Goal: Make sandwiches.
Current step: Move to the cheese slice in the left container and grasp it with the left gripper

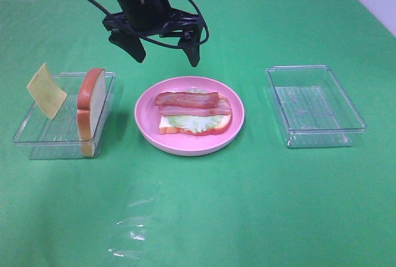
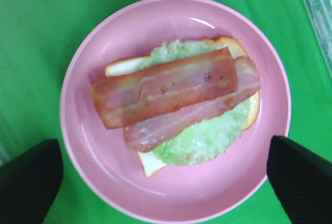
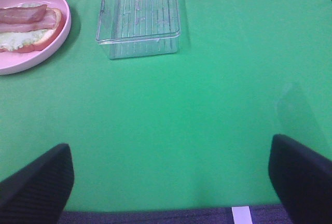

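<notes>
An open sandwich lies on the round pink plate (image 1: 146, 116): a bread slice (image 1: 167, 128), a pale green lettuce leaf (image 1: 193, 122) and two bacon strips (image 1: 189, 102) on top. My left gripper (image 1: 165, 52) hangs open and empty above the plate's far side. In the left wrist view the bacon (image 2: 171, 92) and lettuce (image 2: 207, 138) lie between its spread fingers (image 2: 31, 182). A yellow cheese square (image 1: 46, 90) and a second bread slice (image 1: 91, 107) stand on edge in the left clear tray (image 1: 55, 137). My right gripper (image 3: 168, 180) is open and empty over bare cloth.
An empty clear tray (image 1: 314, 107) stands right of the plate and also shows in the right wrist view (image 3: 139, 24), next to the plate (image 3: 31, 60). Green cloth covers the table. A faint clear plastic sheet (image 1: 133, 230) lies near the front edge.
</notes>
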